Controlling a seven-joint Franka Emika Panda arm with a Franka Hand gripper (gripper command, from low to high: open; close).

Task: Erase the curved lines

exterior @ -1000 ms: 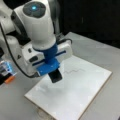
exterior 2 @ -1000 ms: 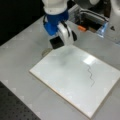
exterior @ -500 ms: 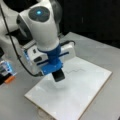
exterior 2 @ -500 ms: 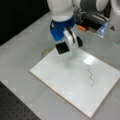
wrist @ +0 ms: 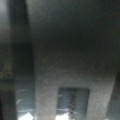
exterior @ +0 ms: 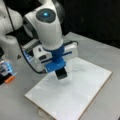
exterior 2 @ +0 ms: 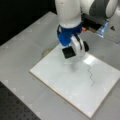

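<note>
A white board (exterior: 75, 100) (exterior 2: 62, 80) lies flat on the grey table in both front views. The curve lines (exterior 2: 90, 76) are a thin dark wavy stroke on the board's right part; they show faintly (exterior: 78, 70) beside the tool. My gripper (exterior: 60, 73) (exterior 2: 68, 52), with blue fingers, is shut on a black eraser block (exterior: 61, 74) (exterior 2: 68, 52). The block hangs just over the board, left of the stroke and apart from it, with its shadow on the board. The wrist view is mostly dark, with a small pale patch showing a wavy stroke (wrist: 72, 102).
The arm's white base (exterior: 10, 37) stands at a front view's left, with a blue-lit box and an orange piece (exterior: 9, 79) beside it. Grey equipment (exterior 2: 100, 20) sits behind the board. A dark perforated surface (exterior 2: 15, 107) borders the table at bottom left.
The gripper with the eraser block has moved from beyond the board's far edge to over the board, lower and closer to the wavy stroke. The stroke looks unchanged.
</note>
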